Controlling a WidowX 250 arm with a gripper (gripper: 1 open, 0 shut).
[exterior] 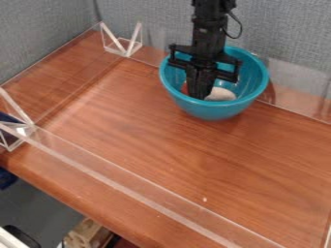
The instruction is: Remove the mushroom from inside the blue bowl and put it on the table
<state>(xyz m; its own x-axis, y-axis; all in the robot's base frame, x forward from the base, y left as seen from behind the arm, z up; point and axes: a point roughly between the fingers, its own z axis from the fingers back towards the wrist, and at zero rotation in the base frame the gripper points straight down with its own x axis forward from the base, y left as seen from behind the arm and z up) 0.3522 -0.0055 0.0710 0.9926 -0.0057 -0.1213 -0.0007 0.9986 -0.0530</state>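
Observation:
The blue bowl point(181, 87) stands at the back right of the table point(155, 145). My gripper point(207, 89) points straight down into the bowl with its fingers drawn together. The mushroom point(224, 94) shows as a small cream patch low in the bowl, right against the fingertips on their right side. The fingers do not hold it, and they hide only some of its orange-red part. The black arm rises straight up out of the frame's top.
Low clear acrylic walls point(77, 170) edge the tabletop on all sides. A clear triangular bracket point(123, 41) stands at the back left corner and another point(14, 131) at the left edge. The bowl sits close to the back wall.

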